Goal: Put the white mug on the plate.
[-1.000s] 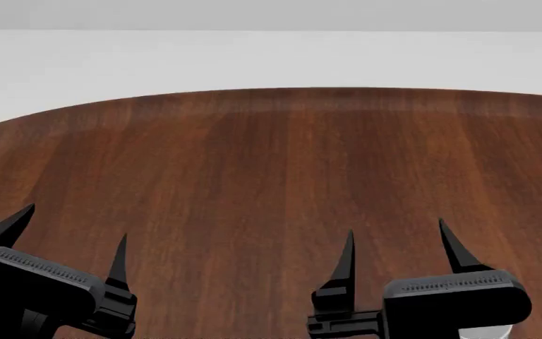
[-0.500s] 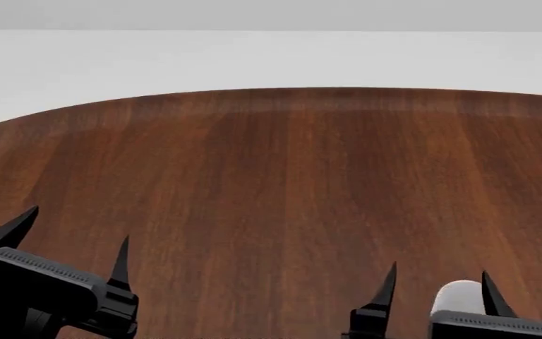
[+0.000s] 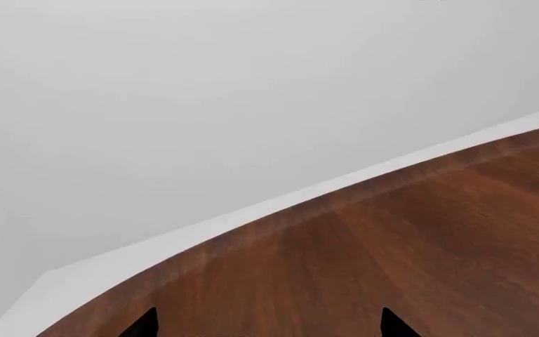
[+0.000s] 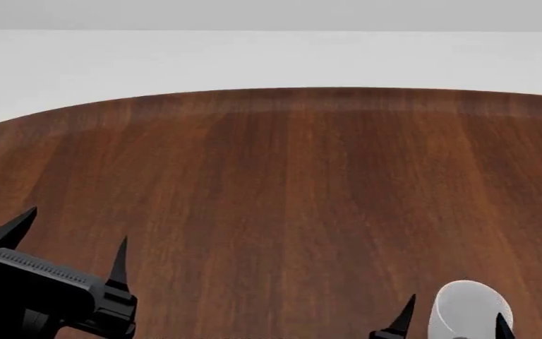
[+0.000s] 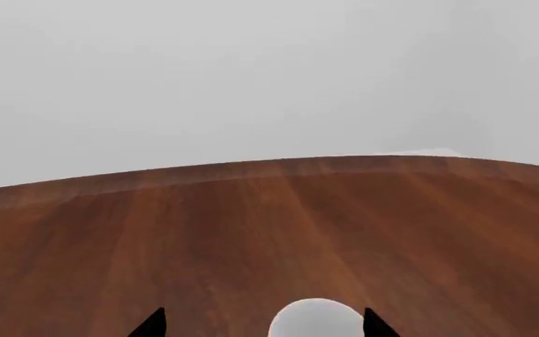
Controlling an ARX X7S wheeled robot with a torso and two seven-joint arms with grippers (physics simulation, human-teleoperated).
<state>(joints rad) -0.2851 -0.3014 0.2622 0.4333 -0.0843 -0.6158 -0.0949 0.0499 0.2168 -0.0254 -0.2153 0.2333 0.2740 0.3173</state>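
Only head and right wrist views are showing the white mug (image 4: 468, 305) (image 5: 316, 319), sitting between the right gripper's (image 4: 454, 321) spread fingertips, left gripper (image 4: 68, 240) gaping wide over bare table (image 4: 281, 183).

A bare simulated room, more a test stage than any lived-in place. The round dark reddish-brown wooden table (image 4: 281, 191) with lengthwise grain fills most of the head view, its curved far edge meeting a flat pale grey-white floor (image 4: 252, 60) and a plain grey wall (image 4: 271, 14) behind. Surfaces are evenly lit and textureless apart from the wood, as rendered scenes look.
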